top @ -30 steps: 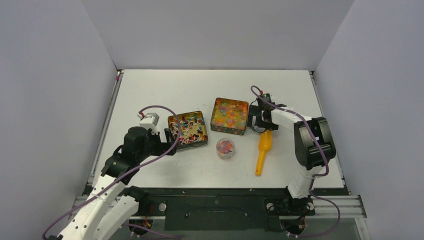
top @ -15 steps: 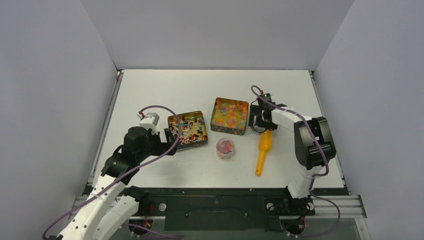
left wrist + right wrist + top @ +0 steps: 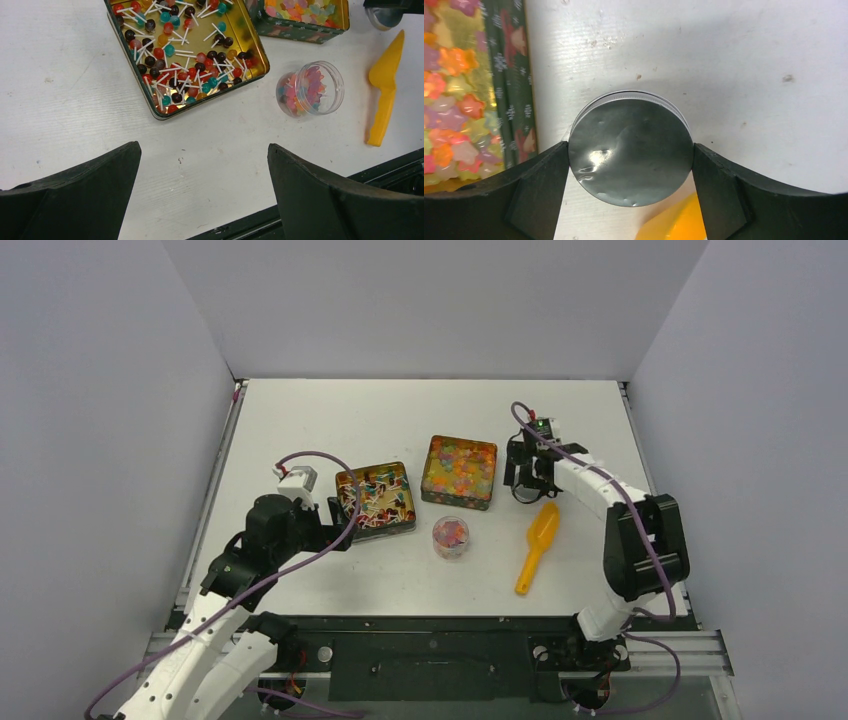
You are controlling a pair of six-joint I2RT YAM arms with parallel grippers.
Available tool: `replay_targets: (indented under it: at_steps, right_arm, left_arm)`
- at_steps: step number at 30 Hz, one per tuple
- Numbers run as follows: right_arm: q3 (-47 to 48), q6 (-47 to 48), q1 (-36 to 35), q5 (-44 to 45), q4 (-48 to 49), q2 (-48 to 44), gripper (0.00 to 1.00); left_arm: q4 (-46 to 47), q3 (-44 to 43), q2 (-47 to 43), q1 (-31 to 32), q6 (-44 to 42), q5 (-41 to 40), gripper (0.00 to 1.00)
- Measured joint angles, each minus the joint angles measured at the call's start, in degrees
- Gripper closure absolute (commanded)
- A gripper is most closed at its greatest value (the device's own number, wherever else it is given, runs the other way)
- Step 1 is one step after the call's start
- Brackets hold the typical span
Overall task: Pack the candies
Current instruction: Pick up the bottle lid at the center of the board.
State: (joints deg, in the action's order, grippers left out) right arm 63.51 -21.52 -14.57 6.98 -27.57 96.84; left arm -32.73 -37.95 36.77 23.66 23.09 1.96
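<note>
Since the right wrist view looks straight down between them, the right jaws read plainly: they are clenched on a round metal lid, one pad against each side of its rim. The green tin of star-shaped candies is just to one side, and a corner of the orange scoop shows past the lid's edge. Whether the lid is clear of the table I cannot tell. In the top external view the right jaws sit just beside the right wall of the green tin. The clear jar, upright and part filled with candies, stands to their left and nearer the arm bases, before the gap between the green tin and the gold tin of lollipops. The scoop lies between the jar and the right arm, its long axis running near to far with the bowl end toward the right jaws. The right jaws look somewhat nearer the jar than the left jaws, which hang at the near-left corner of the gold tin. In the left wrist view the left jaws stand wide apart, released and empty, with the gold tin ahead of them and the jar off to the right, its mouth uncovered, apart from both tins. My reading is that capping comes next: the lid must travel left and toward the bases, then come down flat over the jar's mouth.
</note>
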Motion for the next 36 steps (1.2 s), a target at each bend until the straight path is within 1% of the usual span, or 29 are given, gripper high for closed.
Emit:
replay_targets:
  at_steps: [7,15,22,30,36]
  right_arm:
    - [2.2,0.9,-1.3,2.3,-3.1,-7.0,0.32]
    - [2.4,1.2,-7.9,3.3,-7.5,-13.2,0.32]
    - [2.4,-0.3,-14.1,2.8,-10.3,-17.1,0.32]
    - [2.6,-2.9,-23.6,2.9,-13.1,-17.7,0.32]
    - [3.5,-4.8,-29.6,2.9,-14.0,-16.1,0.31]
  left_arm:
    - [0.0,0.0,-0.6,0.0,0.0,0.0,0.04]
    - [0.0,0.0,-1.5,0.5,0.0,-0.4,0.04]
    - [0.0,0.0,-2.8,1.0,0.1,-0.8,0.04]
    - [0.0,0.0,-3.7,2.0,0.2,-1.1,0.04]
    - [0.0,0.0,-4.1,2.3,0.2,-1.1,0.04]
